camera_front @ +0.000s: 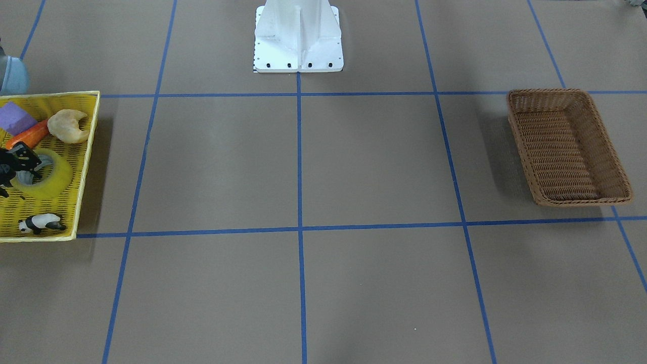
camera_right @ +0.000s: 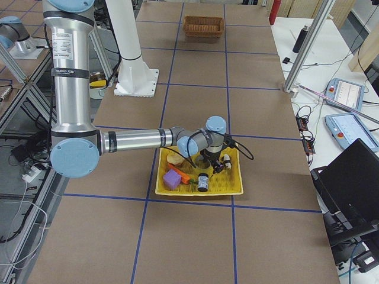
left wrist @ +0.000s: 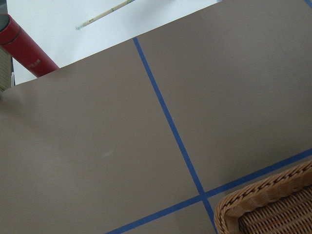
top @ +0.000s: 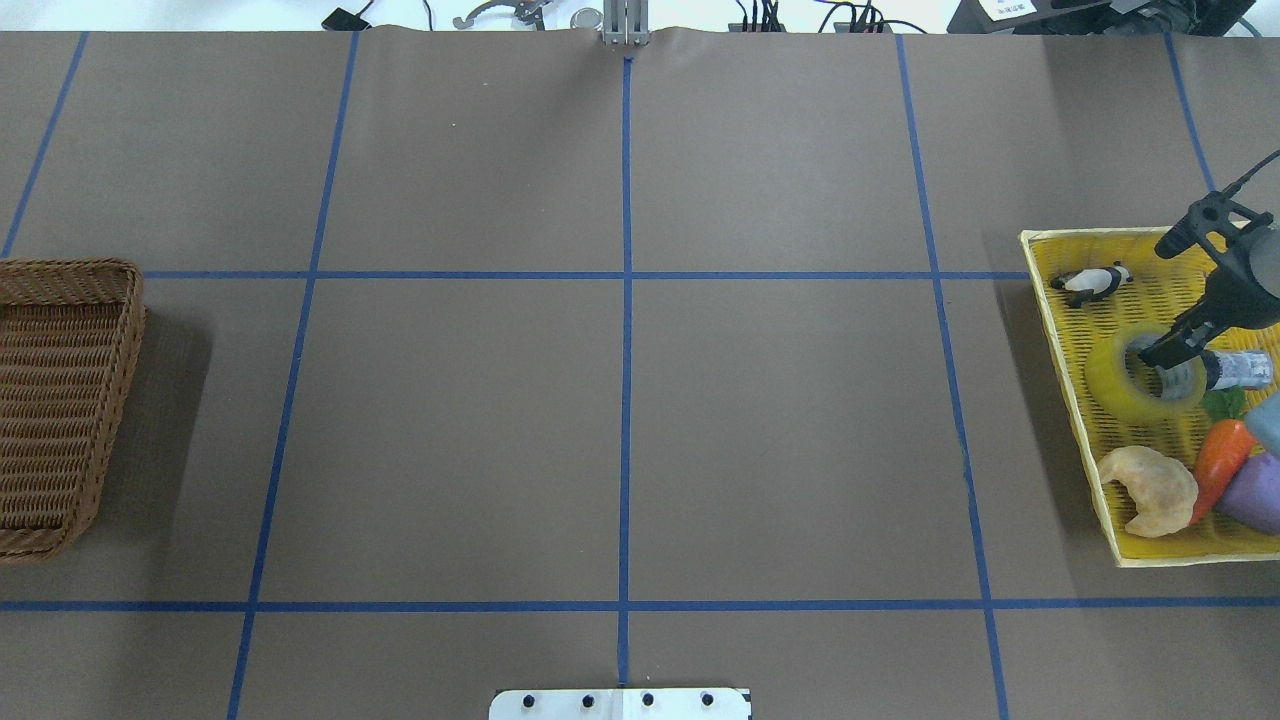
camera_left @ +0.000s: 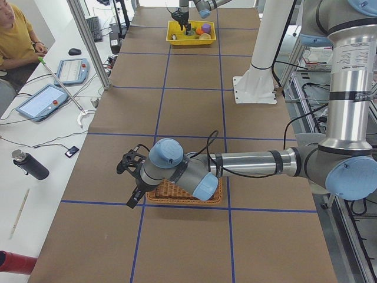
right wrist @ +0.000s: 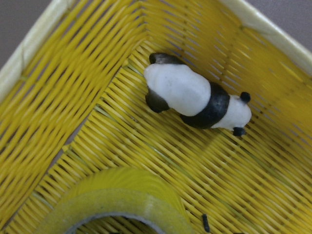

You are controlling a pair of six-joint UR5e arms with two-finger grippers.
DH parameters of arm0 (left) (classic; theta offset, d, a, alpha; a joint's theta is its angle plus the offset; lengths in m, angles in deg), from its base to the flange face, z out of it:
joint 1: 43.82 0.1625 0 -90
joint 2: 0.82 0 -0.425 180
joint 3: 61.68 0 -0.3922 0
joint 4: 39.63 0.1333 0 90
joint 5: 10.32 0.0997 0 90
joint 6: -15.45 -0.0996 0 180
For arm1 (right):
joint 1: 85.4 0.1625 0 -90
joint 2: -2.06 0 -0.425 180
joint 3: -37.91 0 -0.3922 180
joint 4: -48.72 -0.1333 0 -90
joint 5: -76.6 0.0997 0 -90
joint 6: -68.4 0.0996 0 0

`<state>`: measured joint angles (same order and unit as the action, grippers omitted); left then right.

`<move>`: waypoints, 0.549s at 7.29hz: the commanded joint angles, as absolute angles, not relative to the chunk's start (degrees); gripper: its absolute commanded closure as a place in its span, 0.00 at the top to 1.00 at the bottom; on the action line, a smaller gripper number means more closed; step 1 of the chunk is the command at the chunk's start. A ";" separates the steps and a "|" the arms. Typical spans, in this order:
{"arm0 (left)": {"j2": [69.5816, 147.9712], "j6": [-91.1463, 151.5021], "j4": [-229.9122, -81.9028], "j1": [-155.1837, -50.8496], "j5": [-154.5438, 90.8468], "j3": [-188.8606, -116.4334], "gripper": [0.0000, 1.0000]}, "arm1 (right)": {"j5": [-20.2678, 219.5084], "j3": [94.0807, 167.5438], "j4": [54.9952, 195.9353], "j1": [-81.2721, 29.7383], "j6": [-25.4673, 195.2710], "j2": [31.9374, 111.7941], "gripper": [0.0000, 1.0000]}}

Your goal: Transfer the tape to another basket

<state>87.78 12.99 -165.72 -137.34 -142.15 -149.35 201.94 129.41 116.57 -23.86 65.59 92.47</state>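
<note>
The tape (camera_front: 60, 174) is a wide yellow-green roll lying flat in the yellow mesh basket (camera_front: 50, 94). It also shows in the overhead view (top: 1110, 380) and at the bottom of the right wrist view (right wrist: 126, 192). My right gripper (top: 1160, 300) is open and pointing down over it, with one finger (top: 1165, 350) reaching into the roll's core. The brown wicker basket (camera_front: 548, 91) is empty on the far side of the table (top: 70, 265). My left gripper (camera_left: 131, 180) hovers beside that basket's end; it is open.
In the yellow basket (top: 1060, 340) also lie a toy panda (top: 1092, 283), a croissant (top: 1150, 488), a carrot (top: 1220, 460), a purple block (top: 1258, 492) and a small dark bottle (top: 1235, 370). The robot's white base (camera_front: 298, 40) stands mid-table. An operator (camera_left: 15, 35) sits at the side.
</note>
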 commanded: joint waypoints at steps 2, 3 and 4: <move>87.78 12.99 -165.75 -137.34 -142.15 -149.22 0.99 | 201.84 129.22 116.57 -24.49 65.50 92.41 0.07; 87.69 12.99 -165.75 -137.34 -142.15 -149.22 0.99 | 201.84 129.22 116.57 -24.49 65.59 92.50 0.00; 87.69 12.99 -165.75 -137.34 -142.15 -149.22 0.99 | 202.63 129.83 116.66 -24.49 65.59 92.32 0.00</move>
<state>87.72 12.99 -165.75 -137.34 -142.15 -149.23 202.04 129.36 116.60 -24.44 65.55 92.42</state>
